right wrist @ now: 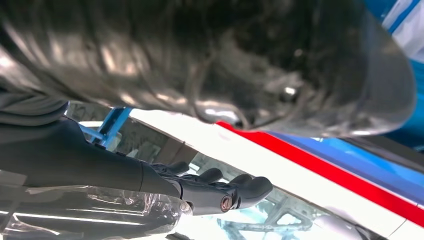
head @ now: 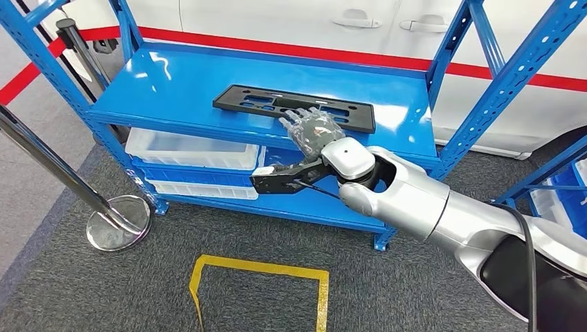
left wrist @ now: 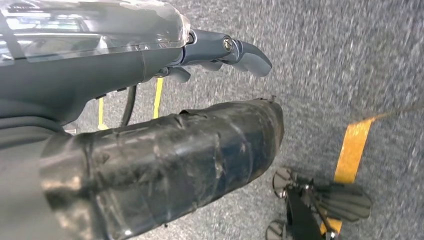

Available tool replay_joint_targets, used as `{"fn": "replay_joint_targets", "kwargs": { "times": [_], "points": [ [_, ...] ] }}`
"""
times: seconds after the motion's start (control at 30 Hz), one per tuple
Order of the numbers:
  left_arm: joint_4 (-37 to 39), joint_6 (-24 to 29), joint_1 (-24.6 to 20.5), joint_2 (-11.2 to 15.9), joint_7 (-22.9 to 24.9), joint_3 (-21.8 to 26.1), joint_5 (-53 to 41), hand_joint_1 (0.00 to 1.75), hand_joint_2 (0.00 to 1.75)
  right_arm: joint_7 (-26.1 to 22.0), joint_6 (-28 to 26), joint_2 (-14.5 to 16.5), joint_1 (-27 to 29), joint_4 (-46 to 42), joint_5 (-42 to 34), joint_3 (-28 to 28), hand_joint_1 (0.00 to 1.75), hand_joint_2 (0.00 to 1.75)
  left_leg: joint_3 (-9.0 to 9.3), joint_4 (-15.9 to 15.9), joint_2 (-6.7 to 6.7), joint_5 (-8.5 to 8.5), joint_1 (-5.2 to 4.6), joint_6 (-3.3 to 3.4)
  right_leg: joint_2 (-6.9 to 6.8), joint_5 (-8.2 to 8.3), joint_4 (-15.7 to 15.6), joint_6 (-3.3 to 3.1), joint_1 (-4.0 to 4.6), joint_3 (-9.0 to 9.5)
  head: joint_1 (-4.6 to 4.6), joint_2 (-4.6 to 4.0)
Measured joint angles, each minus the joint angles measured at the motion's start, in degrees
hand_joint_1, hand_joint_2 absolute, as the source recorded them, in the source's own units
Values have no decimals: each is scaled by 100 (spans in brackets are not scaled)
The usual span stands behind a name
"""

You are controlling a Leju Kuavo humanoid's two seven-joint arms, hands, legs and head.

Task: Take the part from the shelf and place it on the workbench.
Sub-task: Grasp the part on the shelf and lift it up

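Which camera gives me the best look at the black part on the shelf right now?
The head view. It shows the whole black part lying flat on the blue shelf, with the right hand at its near edge. The right wrist view is too blurred to make the part out. The left wrist view looks down at grey carpet.

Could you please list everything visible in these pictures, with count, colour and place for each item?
part: one, black, flat on the top shelf board
shelf: one, blue metal, facing the robot
bins: at least two, clear, on the lower shelf level
posts: two, chrome, round base on the carpet at left
floor marking: one, yellow tape outline on the grey carpet
right robot hand: one, dark, fingers spread over the part's right portion
left robot hand: one, grey, hanging over the carpet, holding nothing
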Motion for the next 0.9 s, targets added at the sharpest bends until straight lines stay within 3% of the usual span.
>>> {"fn": "replay_joint_targets", "kwargs": {
  "times": [0.07,0.1,0.13,0.17,0.23,0.3,0.4,0.47,0.57,0.6,0.63,0.67,0.77,0.83,0.9],
  "points": [
    [0,0,-4,0,0,0,0,0,0,0,1,-1,7,4,2,5,0,0,14,2,1,-21,-10,45,-2,-296,748,13,0,-403,11,0],
    [0,0,-4,1,0,0,1,0,0,-1,1,-1,18,8,2,13,0,0,20,7,-1,-33,-15,53,-2,-354,1020,14,-1,-572,11,0],
    [0,0,-3,1,0,0,2,0,0,-1,2,-1,28,11,2,24,0,0,31,14,-5,-48,-17,57,-2,-300,1101,10,-1,-652,12,0],
    [0,0,-2,1,0,0,4,0,0,-2,2,-1,35,14,2,34,0,0,48,24,-11,-69,-18,53,-2,-137,957,-3,-1,-615,14,0],
    [0,0,2,-1,0,0,8,0,0,-2,2,-1,33,17,3,44,0,0,90,49,-28,-123,-18,31,-1,292,242,-54,7,-301,14,0],
    [0,0,-1,-2,1,0,10,0,0,-4,4,0,16,19,6,46,0,0,92,80,-41,-163,-34,-17,2,465,-318,-101,31,-34,10,0],
    [0,-1,-1,-4,2,0,10,0,0,-11,8,1,8,21,12,53,0,0,78,74,-41,-185,-34,-104,8,438,-445,-145,43,30,9,0],
    [0,-2,-1,-6,2,-1,11,0,0,-12,7,1,0,27,16,55,0,0,29,224,-23,-295,-25,-166,5,443,-500,-193,18,80,-4,0],
    [0,-3,-5,-1,8,-2,15,0,0,-25,8,7,-3,34,22,71,0,0,-436,1171,-6,-718,-15,-234,5,423,-524,-251,5,134,-26,0],
    [0,-4,-4,2,12,-2,16,0,0,-30,8,8,4,38,22,82,0,0,-612,1472,-6,-793,-14,-245,7,411,-519,-257,7,142,-25,0],
    [0,-7,1,2,15,-2,17,0,0,-32,9,8,10,43,23,92,0,0,-709,1593,-6,-761,-14,-250,10,396,-511,-258,8,152,-25,0],
    [0,-10,7,1,16,-2,17,0,0,-32,9,8,14,47,24,98,0,0,-697,1492,-5,-619,-14,-246,15,377,-501,-255,9,166,-24,0],
    [1,-13,12,4,17,-2,17,0,0,-31,9,8,7,51,28,101,0,0,-257,453,-6,-59,-34,-186,26,310,-470,-217,17,217,-23,0],
    [2,-13,1,7,17,-2,19,0,0,-32,10,8,-2,56,30,101,0,0,-96,103,-11,8,-67,-133,30,294,-465,-171,26,211,-21,0],
    [2,-14,-9,5,17,-3,19,0,0,-42,14,8,-6,62,28,102,0,0,-73,63,-13,-2,-73,-84,33,290,-477,-116,33,210,-18,1]
  ]
}}
